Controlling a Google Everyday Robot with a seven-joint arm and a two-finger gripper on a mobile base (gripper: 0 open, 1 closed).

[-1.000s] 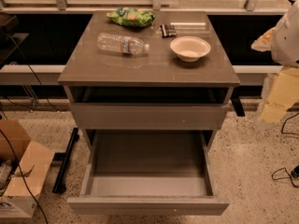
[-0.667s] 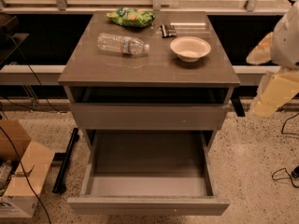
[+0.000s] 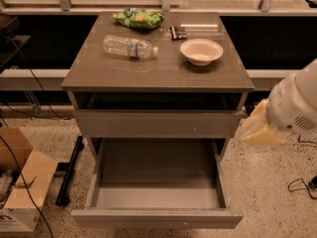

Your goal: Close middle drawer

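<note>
The middle drawer (image 3: 156, 218) is pulled far out of the grey-brown cabinet. Its plain flat front faces me at the bottom of the view, and its grey tray (image 3: 156, 170) holds nothing. Above it sits the matching upper drawer front (image 3: 156, 124), with a dark gap under the cabinet top. My arm comes in from the right edge. My gripper (image 3: 261, 129) shows as a pale yellowish end below the white arm body, beside the cabinet's right side at the height of the upper front. It is apart from the drawer.
On the cabinet top (image 3: 99, 76) lie a plastic bottle (image 3: 130, 46), a white bowl (image 3: 201, 51), a green snack bag (image 3: 138, 18) and a small dark bar (image 3: 178, 32). A cardboard box (image 3: 20, 182) and a black bar (image 3: 69, 170) are on the floor at left. A cable (image 3: 302, 185) lies at right.
My arm has moved down and a little left, nearer the cabinet's right side. The drawer has stayed open in the same place.
</note>
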